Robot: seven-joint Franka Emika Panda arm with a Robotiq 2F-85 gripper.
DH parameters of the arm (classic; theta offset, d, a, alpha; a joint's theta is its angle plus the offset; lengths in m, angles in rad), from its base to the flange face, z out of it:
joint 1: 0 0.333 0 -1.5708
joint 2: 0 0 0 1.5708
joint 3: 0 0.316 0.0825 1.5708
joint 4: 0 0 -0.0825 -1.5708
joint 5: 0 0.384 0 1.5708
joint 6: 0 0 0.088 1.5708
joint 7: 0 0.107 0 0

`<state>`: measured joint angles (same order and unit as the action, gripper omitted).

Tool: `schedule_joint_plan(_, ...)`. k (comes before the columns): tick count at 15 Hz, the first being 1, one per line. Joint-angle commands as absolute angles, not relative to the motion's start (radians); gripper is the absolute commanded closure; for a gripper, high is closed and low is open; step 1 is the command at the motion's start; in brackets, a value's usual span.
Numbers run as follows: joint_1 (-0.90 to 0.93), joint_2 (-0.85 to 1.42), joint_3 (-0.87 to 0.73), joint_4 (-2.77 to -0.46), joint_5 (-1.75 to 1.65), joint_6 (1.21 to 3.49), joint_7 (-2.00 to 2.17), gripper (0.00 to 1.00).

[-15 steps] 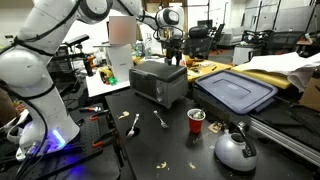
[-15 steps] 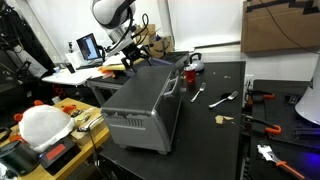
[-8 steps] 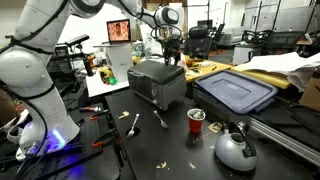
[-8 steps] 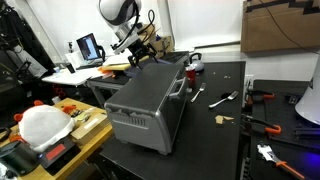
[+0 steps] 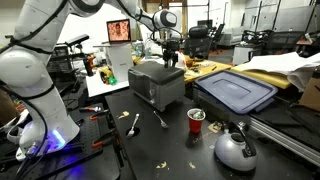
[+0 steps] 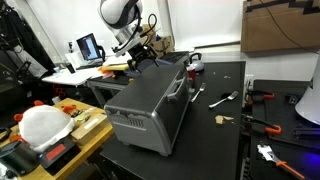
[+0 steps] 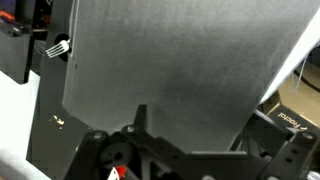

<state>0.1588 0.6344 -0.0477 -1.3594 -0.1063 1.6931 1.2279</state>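
Observation:
A grey metal toaster oven (image 5: 158, 82) (image 6: 145, 100) stands on the black table. My gripper (image 5: 170, 58) (image 6: 140, 62) hangs just above the far end of its top, pointing down. In the wrist view the oven's brushed top (image 7: 180, 60) fills the picture and the gripper (image 7: 199, 111) stands open, with its two fingers spread wide and nothing between them. A fork (image 7: 58, 46) shows at the left edge of that view. Whether the fingertips touch the top is not visible.
A red cup (image 5: 196, 120) (image 6: 189, 75), a silver kettle (image 5: 236, 148), a fork (image 5: 160, 119) and a spoon (image 5: 134, 124) lie on the table near the oven. A blue bin lid (image 5: 236, 90) sits beyond. Desks with monitors and clutter (image 6: 88, 47) flank the table.
The arm has shifted and brought the gripper slightly lower over the oven's top. The jaws have stayed open and the oven has shifted slightly.

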Motion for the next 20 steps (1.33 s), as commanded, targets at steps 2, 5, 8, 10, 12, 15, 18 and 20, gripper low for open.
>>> schedule_joint_plan(2,0.188,0.606,-0.023,-1.403,-0.119,1.830,1.157,0.00)
schedule_joint_plan(5,0.203,0.603,0.000,-1.399,-0.101,1.879,1.111,0.00)
schedule_joint_plan(8,0.204,0.583,0.033,-1.421,-0.067,1.927,1.034,0.00)
schedule_joint_plan(10,0.203,0.570,0.053,-1.432,-0.041,1.946,0.975,0.00)
schedule_joint_plan(12,0.202,0.560,0.068,-1.438,-0.009,1.950,0.924,0.00)
schedule_joint_plan(15,0.199,0.536,0.082,-1.453,0.037,1.943,0.851,0.00)
schedule_joint_plan(18,0.200,0.495,0.085,-1.497,0.060,1.939,0.769,0.00)
schedule_joint_plan(20,0.200,0.466,0.082,-1.535,0.066,1.932,0.727,0.00)
